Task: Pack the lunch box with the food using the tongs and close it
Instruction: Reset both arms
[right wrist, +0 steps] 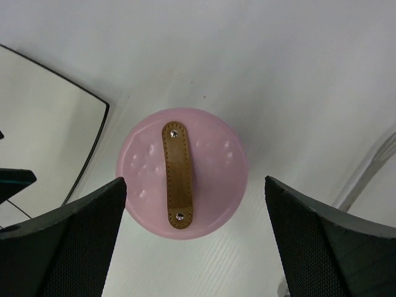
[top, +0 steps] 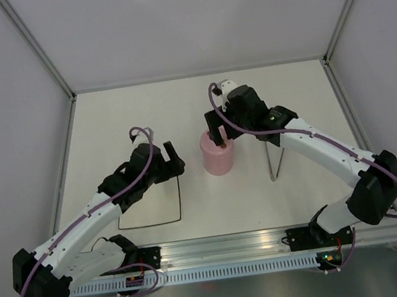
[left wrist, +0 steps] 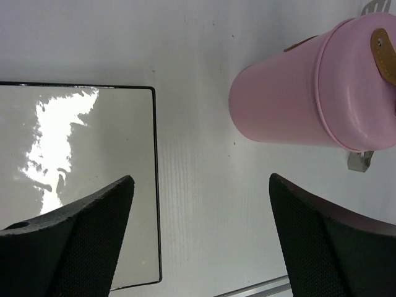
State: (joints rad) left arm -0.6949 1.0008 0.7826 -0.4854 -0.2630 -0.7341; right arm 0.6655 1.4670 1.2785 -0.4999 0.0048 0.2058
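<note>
**Lunch box lidded at mid-table, both claws apart**

The lunch box [top: 218, 157] stands upright near the middle of the table [top: 286, 93], with its flat round lid [right wrist: 182, 173] seated on top. A brown strap handle [right wrist: 176, 175] runs across the lid, fixed at both ends.

The box looks rigid and smooth-walled, and it is probably light. Its sides could slip in a pinch, so the strap is likely the better place to take hold of the lid. To steady the box, a grip across the body would serve.

The right claw [right wrist: 195, 182] hovers directly above the lid, jaws wide apart and holding nothing. The left claw [left wrist: 199, 185] is also spread and empty, above the far right corner of the plate [top: 155, 209], with the box off to its right.

The tongs [top: 278, 156] lie on the table to the right of the box, under the right arm. They are thin stiff metal, likely awkward to lift from flat.

Count: one box, one lid, one pair of tongs, one plate. No food pieces are visible and the plate is bare, so the task looks about finished.
</note>
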